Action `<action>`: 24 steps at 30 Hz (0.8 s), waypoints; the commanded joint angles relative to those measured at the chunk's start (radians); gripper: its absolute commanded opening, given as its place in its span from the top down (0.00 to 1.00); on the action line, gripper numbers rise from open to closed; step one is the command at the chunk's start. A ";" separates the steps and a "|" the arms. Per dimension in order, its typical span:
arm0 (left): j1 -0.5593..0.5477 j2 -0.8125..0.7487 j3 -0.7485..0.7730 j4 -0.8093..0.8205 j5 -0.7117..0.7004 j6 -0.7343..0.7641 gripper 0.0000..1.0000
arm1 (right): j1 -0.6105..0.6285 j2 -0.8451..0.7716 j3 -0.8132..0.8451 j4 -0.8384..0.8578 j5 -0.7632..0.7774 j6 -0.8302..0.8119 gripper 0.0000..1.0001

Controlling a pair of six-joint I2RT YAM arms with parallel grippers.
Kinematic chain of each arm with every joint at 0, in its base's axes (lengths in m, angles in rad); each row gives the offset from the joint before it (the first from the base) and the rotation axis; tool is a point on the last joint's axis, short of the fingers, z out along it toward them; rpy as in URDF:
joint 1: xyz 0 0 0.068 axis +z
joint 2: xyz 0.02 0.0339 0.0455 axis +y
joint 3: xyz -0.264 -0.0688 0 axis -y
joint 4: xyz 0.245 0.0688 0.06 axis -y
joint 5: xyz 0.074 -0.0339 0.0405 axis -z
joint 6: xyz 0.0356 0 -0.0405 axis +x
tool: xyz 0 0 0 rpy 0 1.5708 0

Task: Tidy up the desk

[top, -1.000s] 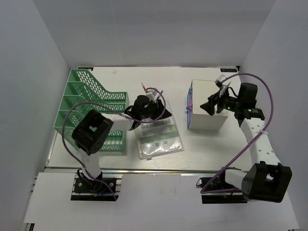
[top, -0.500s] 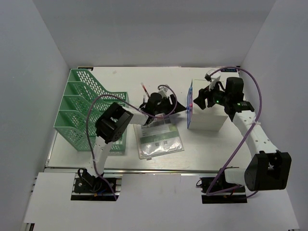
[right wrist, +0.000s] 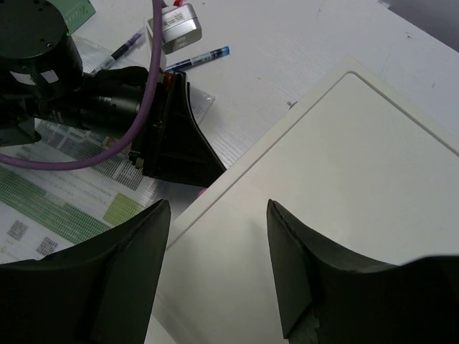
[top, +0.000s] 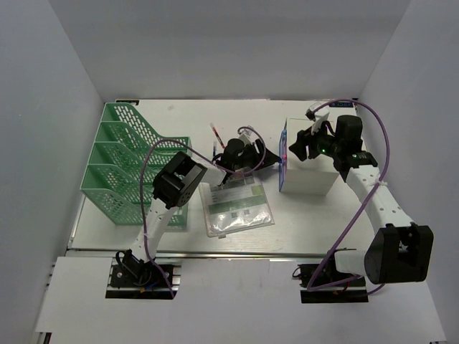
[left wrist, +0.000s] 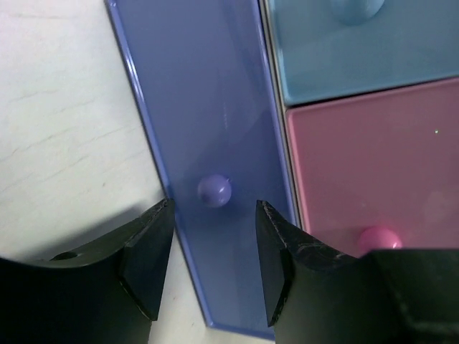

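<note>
The white desk (top: 315,222) carries a white drawer box (top: 310,166) at the right. My left gripper (top: 271,159) is open at the box's front face. In the left wrist view the gripper (left wrist: 214,215) straddles the small round knob (left wrist: 214,190) of a purple-blue drawer (left wrist: 208,107) without touching it. A light blue drawer (left wrist: 358,50) and a pink drawer (left wrist: 366,165) lie beside it. My right gripper (top: 296,148) is open and empty just above the box's top, near its front edge; it also shows in the right wrist view (right wrist: 217,215) over the white lid (right wrist: 344,186).
A green mesh file rack (top: 133,161) stands at the left. A clear sleeve of printed sheets (top: 235,208) lies mid-desk, under the left arm. Pens (right wrist: 197,59) lie behind it. An aluminium rail (top: 215,252) runs along the near edge. Grey walls close in three sides.
My left arm has stretched right, bringing its gripper up to the drawer fronts. My right gripper moved left over the box top, then held still.
</note>
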 commanded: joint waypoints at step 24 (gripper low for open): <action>-0.022 0.105 0.092 0.154 0.022 -0.214 0.51 | 0.007 0.009 -0.013 0.048 -0.009 0.002 0.39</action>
